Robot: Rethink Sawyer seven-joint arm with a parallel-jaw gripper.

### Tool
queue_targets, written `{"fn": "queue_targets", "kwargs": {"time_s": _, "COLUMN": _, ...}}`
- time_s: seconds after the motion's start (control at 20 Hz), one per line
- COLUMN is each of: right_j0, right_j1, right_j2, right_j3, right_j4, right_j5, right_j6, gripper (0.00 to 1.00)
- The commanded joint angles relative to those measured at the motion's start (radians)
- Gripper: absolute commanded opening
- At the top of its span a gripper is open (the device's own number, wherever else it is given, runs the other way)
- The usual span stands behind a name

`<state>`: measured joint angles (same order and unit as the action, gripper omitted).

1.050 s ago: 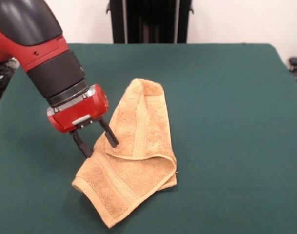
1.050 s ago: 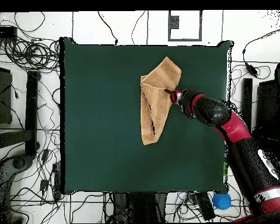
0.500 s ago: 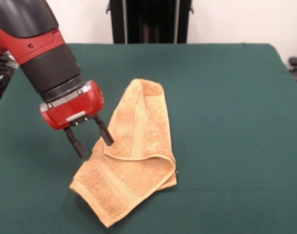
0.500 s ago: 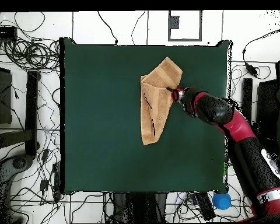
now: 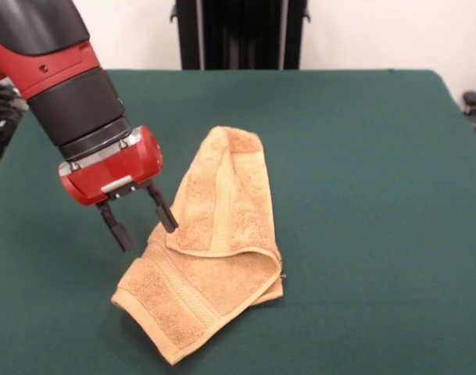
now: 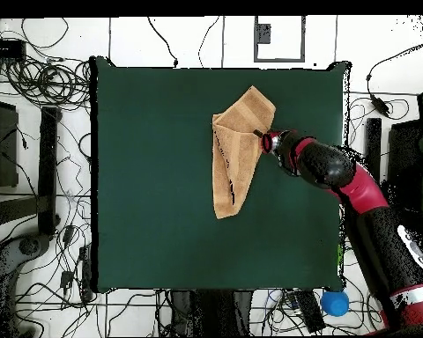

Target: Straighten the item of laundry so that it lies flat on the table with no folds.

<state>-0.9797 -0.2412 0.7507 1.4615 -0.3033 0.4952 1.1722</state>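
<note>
A: Where's the towel?

B: Slightly left of centre on the table as the front view has it, folded over itself: a long flap lies across the lower layer, one corner poking toward the near edge.

A: And the gripper?

B: Just beside the towel's left edge, fingers spread, nothing between them (a second ago one tip sat against the fold). It has lifted and slid outward.

A: Meaning?

B: The cloth kept its shape, so I'd judge nothing got unfolded; it needs a fresh grasp.

No text, label, brand, number or sign can be read anywhere.
</note>
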Motion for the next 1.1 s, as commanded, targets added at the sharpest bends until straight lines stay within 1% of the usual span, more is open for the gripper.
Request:
{"fn": "queue_targets", "kwargs": {"time_s": 0.05, "right_j0": 0.062, "right_j1": 0.036, "right_j2": 0.0, "right_j3": 0.04, "right_j4": -0.005, "right_j5": -0.035, "right_j6": 0.088, "gripper": 1.0}}
{"fn": "queue_targets", "kwargs": {"time_s": 1.1, "right_j0": 0.087, "right_j1": 0.029, "right_j2": -0.019, "right_j3": 0.101, "right_j4": 0.005, "right_j5": -0.145, "right_j6": 0.177, "gripper": 1.0}}
